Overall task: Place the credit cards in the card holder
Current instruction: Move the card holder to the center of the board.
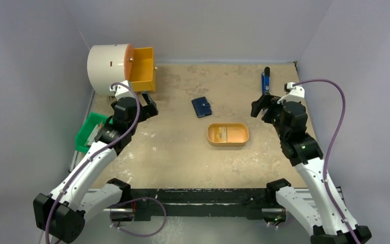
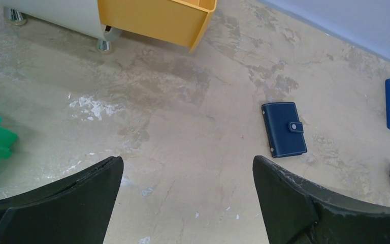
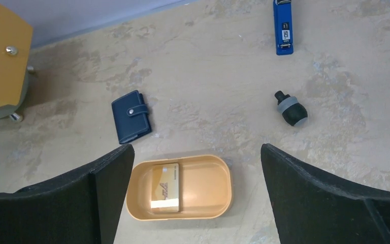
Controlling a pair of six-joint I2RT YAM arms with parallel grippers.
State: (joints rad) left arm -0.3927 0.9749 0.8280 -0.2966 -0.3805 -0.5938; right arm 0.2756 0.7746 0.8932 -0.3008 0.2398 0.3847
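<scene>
Top external view shows a sandy table with two arms, one on each side. The card holder (image 1: 201, 107) lies flat near the middle of the table, folded shut with its snap tab across it. Just at 5 o'clock from it sits an orange oval tray (image 1: 244, 135), close by but not touching. The credit cards (image 3: 165, 187) lie flat inside the left half of that tray, in a small tan pile; I cannot tell how many there are. The left gripper (image 1: 149, 105) hangs above the table at 9 o'clock from the card holder, well apart from it, with its jaws spread wide and nothing between them. The right gripper (image 1: 258, 106) hangs at 3 o'clock from the card holder – its jaws are wide apart too, and hold nothing. A blue stapler (image 1: 266, 80) lies at 12 o'clock from the right gripper, near the back wall. A white drum (image 1: 107, 68) with an orange drawer (image 1: 143, 69) stands in the 11 o'clock corner. A green bin (image 1: 88, 132) sits at the 9 o'clock edge. In the right wrist view a small black and grey thing (image 3: 290, 108) lies on the table – I cannot tell what it is.
</scene>
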